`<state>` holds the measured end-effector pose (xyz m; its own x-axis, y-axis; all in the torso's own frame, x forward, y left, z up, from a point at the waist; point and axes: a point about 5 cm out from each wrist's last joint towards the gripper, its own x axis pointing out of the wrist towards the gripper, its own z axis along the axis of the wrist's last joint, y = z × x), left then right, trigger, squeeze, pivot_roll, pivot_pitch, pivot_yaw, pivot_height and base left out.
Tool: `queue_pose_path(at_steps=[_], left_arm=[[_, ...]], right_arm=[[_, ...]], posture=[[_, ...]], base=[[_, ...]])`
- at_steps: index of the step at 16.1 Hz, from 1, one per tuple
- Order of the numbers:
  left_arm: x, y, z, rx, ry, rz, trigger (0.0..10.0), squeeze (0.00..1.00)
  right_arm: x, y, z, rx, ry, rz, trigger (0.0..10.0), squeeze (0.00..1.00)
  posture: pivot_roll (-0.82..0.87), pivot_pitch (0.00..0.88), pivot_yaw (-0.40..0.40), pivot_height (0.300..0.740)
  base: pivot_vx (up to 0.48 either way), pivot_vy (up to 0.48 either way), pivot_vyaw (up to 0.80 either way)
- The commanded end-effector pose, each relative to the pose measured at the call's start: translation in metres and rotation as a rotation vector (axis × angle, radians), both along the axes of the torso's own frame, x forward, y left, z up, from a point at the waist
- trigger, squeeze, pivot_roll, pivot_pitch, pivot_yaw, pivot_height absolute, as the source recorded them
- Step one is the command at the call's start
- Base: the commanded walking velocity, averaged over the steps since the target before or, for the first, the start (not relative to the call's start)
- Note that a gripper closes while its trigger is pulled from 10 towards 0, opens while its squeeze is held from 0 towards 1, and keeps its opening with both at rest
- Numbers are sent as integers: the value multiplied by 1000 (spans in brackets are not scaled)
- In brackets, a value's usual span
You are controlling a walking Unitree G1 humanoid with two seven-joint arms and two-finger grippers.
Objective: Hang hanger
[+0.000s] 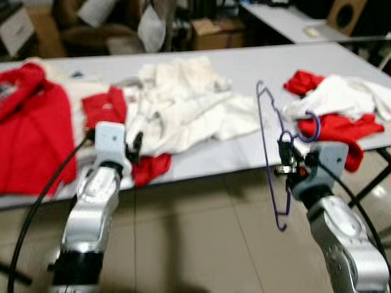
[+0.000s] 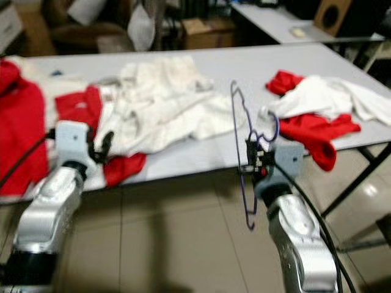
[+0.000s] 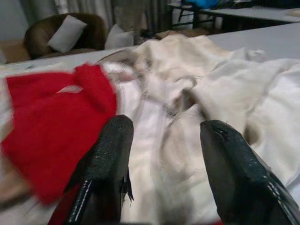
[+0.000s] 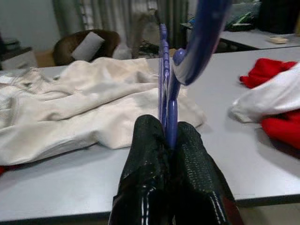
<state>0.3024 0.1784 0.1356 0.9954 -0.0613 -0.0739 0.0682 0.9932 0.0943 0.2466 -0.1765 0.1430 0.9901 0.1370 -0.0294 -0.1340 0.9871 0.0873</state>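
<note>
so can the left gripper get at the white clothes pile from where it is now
Probably yes. The left gripper is open and points straight at the white clothes pile on the table, nothing between. The right gripper is shut on the purple hanger, off to the side.

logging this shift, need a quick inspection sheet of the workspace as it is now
surface: grey table, mostly covered.
job's things: purple hanger, off the table.
clutter: cream garments; red garments; red and white pile.
grippers: right tool shut on the hanger; left tool open, over the cream garments.
cables: black cable along left arm.
surroundings: cardboard box, second table, tiled floor.
</note>
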Motion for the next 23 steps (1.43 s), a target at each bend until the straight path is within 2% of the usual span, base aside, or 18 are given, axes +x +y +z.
queue_pose_path(at_steps=[1,7,9,11,12,13,15,17,18,19,20,23], left_arm=[[0,-11,1,-7,2,-29,10000,0],[4,-6,0,14,16,-21,10000,0],[10,-6,-6,113,62,-50,10000,0],[16,-5,-12,167,122,-79,10000,0],[19,-12,-23,225,205,-176,10000,0],[21,-15,-31,277,254,-213,10000,0],[28,-21,-37,237,295,-228,10000,0],[28,-51,-46,180,349,-402,10000,0],[30,-73,-42,133,319,-484,10000,0],[31,-84,-38,107,298,-515,10000,0],[34,-107,-28,36,260,-584,10000,0],[34,-130,-20,-47,215,-654,10000,0]], right_arm=[[-1,-9,3,-13,-8,-27,10000,0],[-4,-4,2,-20,-4,-10,10000,0],[-3,-4,2,-25,-3,-9,10000,0],[-3,-5,2,-25,-2,-12,10000,0],[-1,-5,2,-27,0,-16,10000,0],[0,-6,2,-28,-1,-21,10000,0],[2,-6,3,-30,-3,-28,10000,0],[2,-7,3,-31,-4,-33,10000,0],[3,-7,3,-33,-7,-36,10000,0],[3,-8,4,-34,-10,-38,10000,0],[4,-9,5,-35,-17,-44,10000,0],[3,-11,6,-36,-20,-54,10000,0]], posture=[[-115,0,-10,740],[-120,7,4,740],[-122,8,7,740],[-124,4,9,740],[-126,0,12,740],[-128,0,15,740],[-132,0,19,740],[-134,0,22,740],[-141,0,27,740],[-142,0,28,740],[-145,0,32,740],[-153,0,39,740]], base=[[326,0,0],[262,0,0],[0,0,0],[0,0,0],[0,0,0],[0,0,0],[0,0,0],[0,0,0],[0,0,0],[0,0,0],[0,0,0],[0,0,0]])
